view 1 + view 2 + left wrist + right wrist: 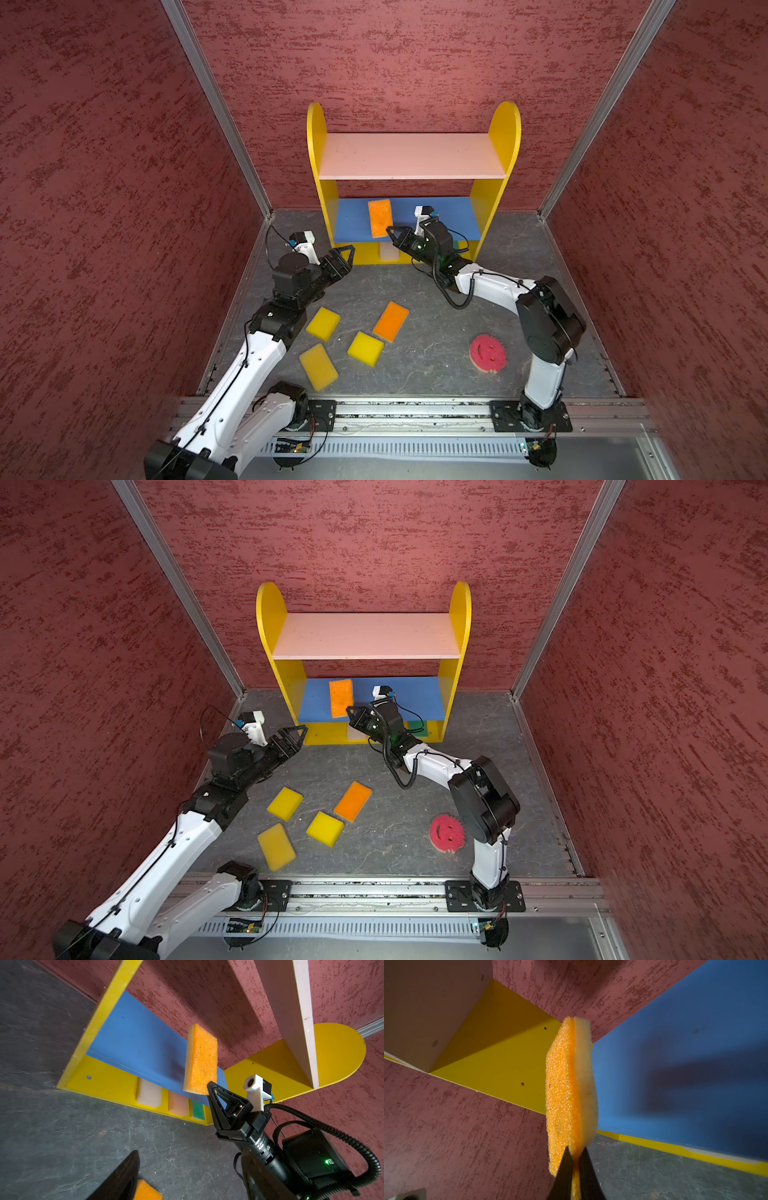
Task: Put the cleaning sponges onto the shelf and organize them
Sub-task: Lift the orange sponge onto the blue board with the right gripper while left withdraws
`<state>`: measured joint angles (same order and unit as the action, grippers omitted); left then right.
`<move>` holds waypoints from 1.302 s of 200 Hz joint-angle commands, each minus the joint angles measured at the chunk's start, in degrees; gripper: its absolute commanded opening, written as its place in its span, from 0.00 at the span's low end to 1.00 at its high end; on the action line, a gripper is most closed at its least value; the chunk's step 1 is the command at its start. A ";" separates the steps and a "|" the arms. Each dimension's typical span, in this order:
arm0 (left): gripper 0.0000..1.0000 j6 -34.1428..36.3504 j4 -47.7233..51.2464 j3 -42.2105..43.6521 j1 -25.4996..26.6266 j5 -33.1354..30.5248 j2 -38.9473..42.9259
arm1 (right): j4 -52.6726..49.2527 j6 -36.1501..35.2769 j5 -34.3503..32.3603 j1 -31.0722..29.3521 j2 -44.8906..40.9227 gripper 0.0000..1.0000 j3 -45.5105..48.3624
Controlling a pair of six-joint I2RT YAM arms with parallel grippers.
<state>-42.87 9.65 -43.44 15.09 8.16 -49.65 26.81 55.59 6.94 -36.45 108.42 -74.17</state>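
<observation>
Up close, right gripper (574,1159) pinches orange sponge (562,1095); the left wrist view and both top views show left gripper (349,255) spread.

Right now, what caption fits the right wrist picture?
The right fingers pinch one end of an orange sponge near the blue board.

Nothing is legible. Small white print on the right arm's black wrist barrel (262,1145) is too blurred; the round pink sponge (488,353) bears a smiley face.
</observation>
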 commanded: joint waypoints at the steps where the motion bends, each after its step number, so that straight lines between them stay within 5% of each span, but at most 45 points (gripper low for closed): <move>1: 0.77 2.19 6.31 2.51 -1.17 -4.89 2.67 | -3.93 -1.17 -6.79 -0.87 2.42 0.00 -3.46; 97: 0.81 1.13 8.78 4.85 -4.88 -1.32 4.68 | -13.30 -2.64 -13.48 -1.61 7.48 0.00 -10.11; 260: 0.83 -0.81 10.36 7.14 -5.51 -0.33 7.45 | -13.46 -0.24 -16.13 -1.17 10.32 0.01 -12.37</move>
<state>-43.70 19.40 -36.88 9.98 7.55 -43.00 13.41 54.13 -7.18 -37.78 117.47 -85.10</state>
